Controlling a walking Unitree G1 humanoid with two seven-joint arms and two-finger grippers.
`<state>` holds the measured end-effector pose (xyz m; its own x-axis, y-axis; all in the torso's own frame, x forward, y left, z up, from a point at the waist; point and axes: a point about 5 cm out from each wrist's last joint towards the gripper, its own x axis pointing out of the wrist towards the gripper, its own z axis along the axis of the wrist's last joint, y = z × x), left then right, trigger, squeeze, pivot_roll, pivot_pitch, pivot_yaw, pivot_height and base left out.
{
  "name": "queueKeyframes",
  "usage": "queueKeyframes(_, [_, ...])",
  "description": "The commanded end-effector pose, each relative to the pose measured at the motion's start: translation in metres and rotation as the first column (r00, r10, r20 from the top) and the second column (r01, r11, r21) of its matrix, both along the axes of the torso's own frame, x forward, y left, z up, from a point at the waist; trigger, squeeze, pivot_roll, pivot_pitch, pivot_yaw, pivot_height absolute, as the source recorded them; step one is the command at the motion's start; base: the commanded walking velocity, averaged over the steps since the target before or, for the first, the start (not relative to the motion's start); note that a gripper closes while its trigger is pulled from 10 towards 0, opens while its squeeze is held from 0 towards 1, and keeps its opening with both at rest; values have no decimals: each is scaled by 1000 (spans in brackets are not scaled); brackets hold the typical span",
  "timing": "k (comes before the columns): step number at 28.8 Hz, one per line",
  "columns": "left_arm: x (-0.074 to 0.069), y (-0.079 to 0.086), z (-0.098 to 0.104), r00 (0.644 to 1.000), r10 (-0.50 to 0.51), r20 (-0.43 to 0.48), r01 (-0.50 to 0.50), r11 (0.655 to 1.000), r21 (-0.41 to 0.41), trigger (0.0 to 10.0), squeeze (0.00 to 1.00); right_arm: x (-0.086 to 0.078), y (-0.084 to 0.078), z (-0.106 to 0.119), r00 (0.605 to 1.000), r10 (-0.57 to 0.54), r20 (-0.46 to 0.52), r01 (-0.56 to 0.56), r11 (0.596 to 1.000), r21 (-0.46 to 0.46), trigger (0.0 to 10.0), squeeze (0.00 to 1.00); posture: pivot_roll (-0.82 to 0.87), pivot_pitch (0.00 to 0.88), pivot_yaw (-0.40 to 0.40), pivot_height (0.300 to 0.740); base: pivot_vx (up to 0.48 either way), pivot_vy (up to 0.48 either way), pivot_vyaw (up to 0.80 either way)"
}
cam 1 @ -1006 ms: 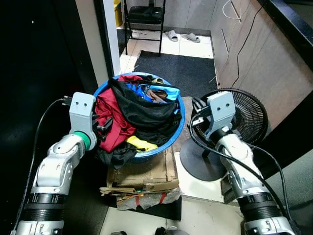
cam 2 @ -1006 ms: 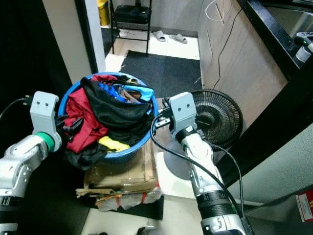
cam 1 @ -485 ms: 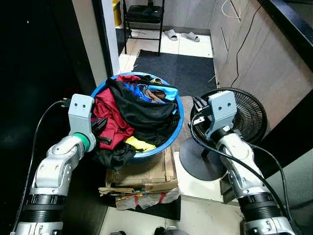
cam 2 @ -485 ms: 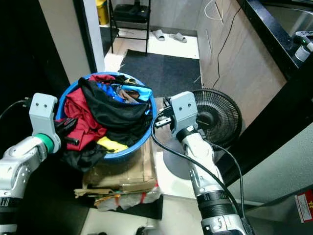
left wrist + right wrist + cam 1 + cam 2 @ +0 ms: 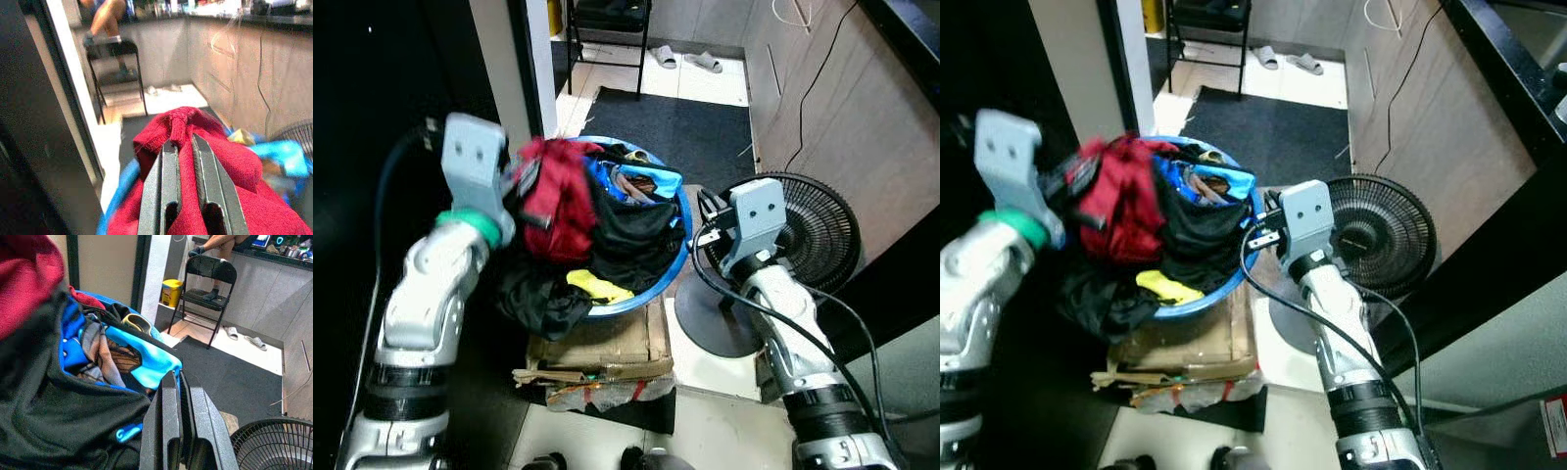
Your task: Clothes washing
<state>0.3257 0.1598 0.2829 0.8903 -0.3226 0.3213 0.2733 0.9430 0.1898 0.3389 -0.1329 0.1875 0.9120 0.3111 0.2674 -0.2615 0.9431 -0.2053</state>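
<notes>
We are noting the main hazard first: the blue basin (image 5: 668,262) heaped with laundry is sitting on a stack of flattened cardboard (image 5: 597,357), and a black garment (image 5: 631,235) is draping over and beside the red garment (image 5: 556,196) being raised from the heap. In our judgement, if the two are tangled, the lift could be dragging the black piece out over the rim or tipping the basin on its uneven base. A floor fan (image 5: 803,235) is standing just beside the basin on the robot's right, so any spilled cloth could be landing against it. A smaller risk: the pinch is holding only a bunched fold, which could be slipping free under the garment's weight. The left gripper (image 5: 185,147) is clamping that fold of red cloth between its narrow fingers, holding it above the basin's left side, with the rest of the garment hanging back onto the pile. The right gripper (image 5: 177,396) is sitting at the basin's right rim with its fingers pressed together and nothing between them, near a light blue item (image 5: 142,360).
</notes>
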Motion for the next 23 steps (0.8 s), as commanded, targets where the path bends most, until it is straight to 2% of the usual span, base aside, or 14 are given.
queueKeyframes(1, [-2, -1, 19, 997, 12, 75, -11, 1000, -19, 10000, 0, 0, 2, 2, 1000, 2, 2, -2, 1000, 13, 10000, 0, -10, 97, 8, 740, 0, 0, 0])
queueKeyframes(2, [-2, -1, 19, 997, 12, 75, -11, 1000, -19, 10000, 0, 0, 2, 2, 1000, 2, 2, -2, 1000, 13, 10000, 0, -10, 97, 8, 740, 0, 0, 0])
queueKeyframes(5, [-4, -12, 76, 967, 10, 255, 14, 996, -93, 10000, 0, 1, 6, 8, 1000, 10, 25, -10, 1000, 24, 10000, 0, -9, 85, 3, 740, 0, 0, 0])
queueKeyframes(7, [-5, -13, 83, 961, 9, 277, 21, 994, -104, 10000, 0, 2, 6, 9, 1000, 10, 28, -10, 1000, 25, 10000, 0, -9, 85, 3, 740, 0, 0, 0])
queueKeyframes(10, [-15, -17, 121, 900, 31, 435, 29, 991, -132, 10000, 0, 1, 6, 18, 998, 2, 57, -5, 999, 51, 10000, 0, -11, 78, 3, 740, 0, 0, 0])
queueKeyframes(11, [-15, -17, 121, 900, 31, 435, 29, 991, -132, 10000, 0, 1, 6, 18, 998, 2, 57, -5, 999, 51, 10000, 0, -11, 78, 3, 740, 0, 0, 0])
queueKeyframes(13, [-26, -17, 141, 847, 27, 532, 51, 990, -131, 10000, 0, 1, 5, 27, 996, -12, 92, 5, 998, 69, 10000, 0, -13, 75, 5, 740, 0, 0, 0])
queueKeyframes(14, [-26, -17, 141, 847, 27, 532, 51, 990, -131, 10000, 0, 1, 5, 27, 996, -12, 92, 5, 998, 69, 10000, 0, -13, 75, 5, 740, 0, 0, 0])
queueKeyframes(15, [-28, -21, 134, 849, -36, 527, 39, 999, 4, 10000, 0, 0, 3, 39, 990, -36, 134, 23, 995, 96, 10000, 0, -9, 71, 10, 740, 0, 0, 0])
queueKeyframes(16, [-28, -21, 134, 849, -36, 527, 39, 999, 4, 10000, 0, 0, 3, 39, 990, -36, 134, 23, 995, 96, 10000, 0, -9, 71, 10, 740, 0, 0, 0])
queueKeyframes(17, [-27, -23, 126, 862, -60, 504, 35, 998, 60, 10000, 0, 0, 2, 43, 988, -44, 147, 29, 994, 106, 10000, 0, -9, 71, 10, 740, 0, 0, 0])
queueKeyframes(19, [-27, -31, 91, 915, -157, 371, 105, 982, 156, 10000, 0, -1, 0, 49, 984, -57, 169, 37, 993, 116, 10000, 0, -8, 72, 12, 740, 0, 0, 0])
queueKeyframes(20, [-27, -31, 91, 915, -157, 371, 105, 982, 156, 10000, 0, -1, 0, 49, 984, -57, 169, 37, 993, 116, 10000, 0, -8, 72, 12, 740, 0, 0, 0])
queueKeyframes(23, [-26, -28, 64, 955, -144, 259, 117, 986, 117, 10000, 0, -1, 0, 52, 982, -56, 181, 35, 993, 116, 10000, 0, 2, 73, 6, 740, 0, 0, 0])
